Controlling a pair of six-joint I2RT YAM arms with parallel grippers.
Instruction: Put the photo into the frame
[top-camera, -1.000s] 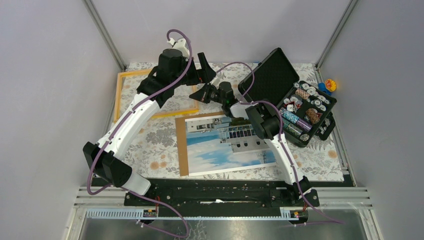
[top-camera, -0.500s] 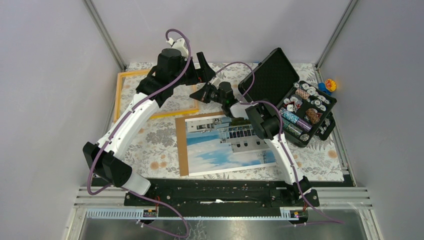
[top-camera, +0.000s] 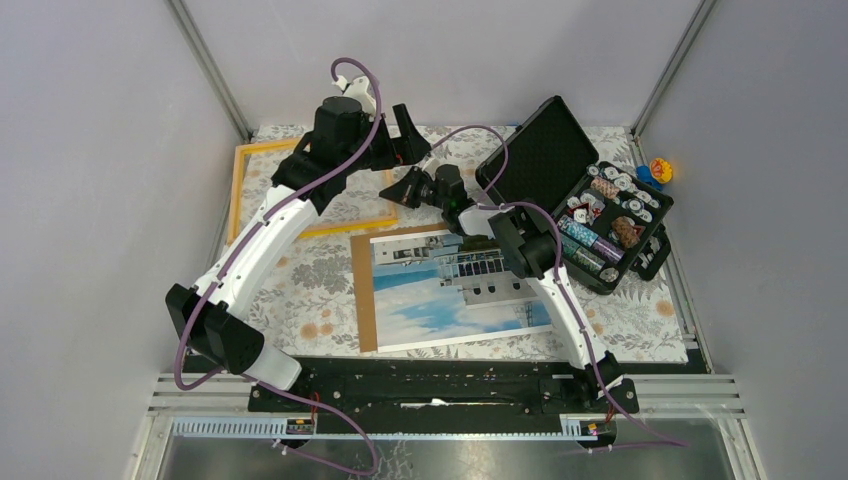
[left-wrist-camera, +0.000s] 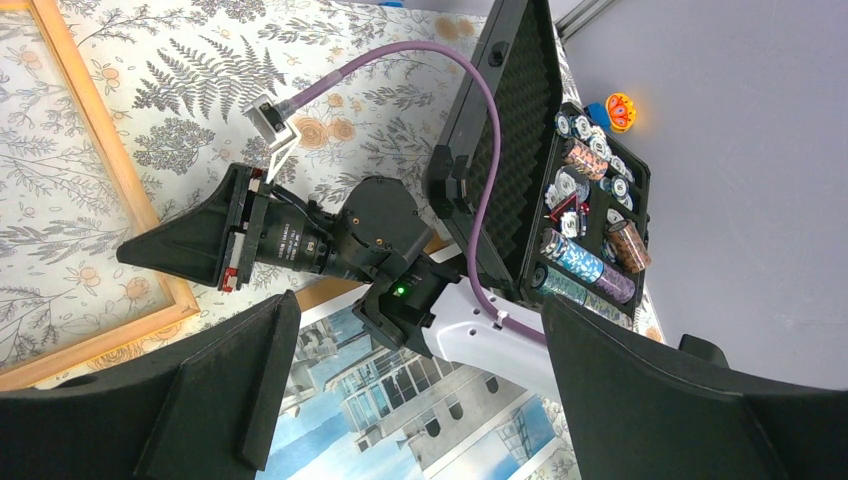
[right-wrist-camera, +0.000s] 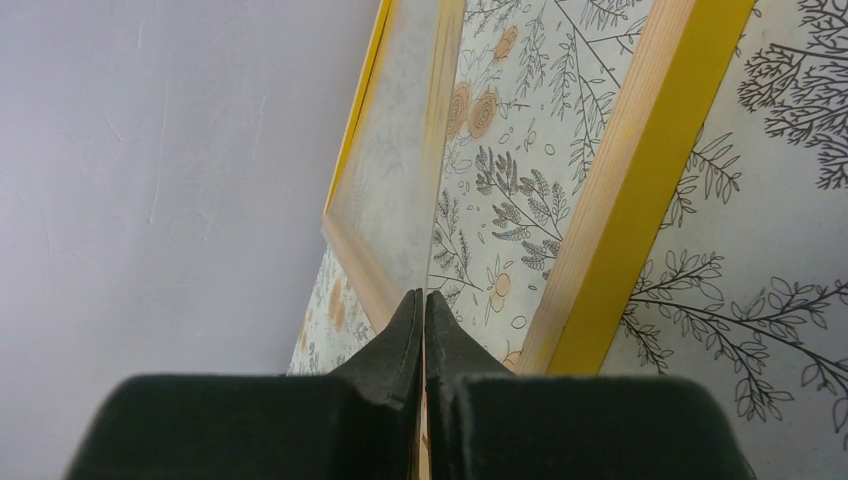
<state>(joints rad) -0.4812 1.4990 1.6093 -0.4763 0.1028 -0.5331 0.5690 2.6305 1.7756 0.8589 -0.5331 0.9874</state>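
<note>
Print of a white building, the photo (top-camera: 455, 295) lay flat on a brown backing board (top-camera: 362, 290), on the near side of both sets of jaws. The frame (top-camera: 237, 195) rested on the floral cloth (top-camera: 300, 290), one yellow bar just right of the right gripper (right-wrist-camera: 422, 300), whose fingers were pressed together; whether they nipped anything could not be told. The left gripper (left-wrist-camera: 415, 305) hung above it, jaws spread wide. To their right stood an open black case (top-camera: 545, 150).

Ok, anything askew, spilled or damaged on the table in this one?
Nothing spilled or damaged. The large white-bordered building photo lies off-centre on the plain brown backing board, brown showing only along its left and far edges, outside the thin orange-yellow picture frame.
</note>
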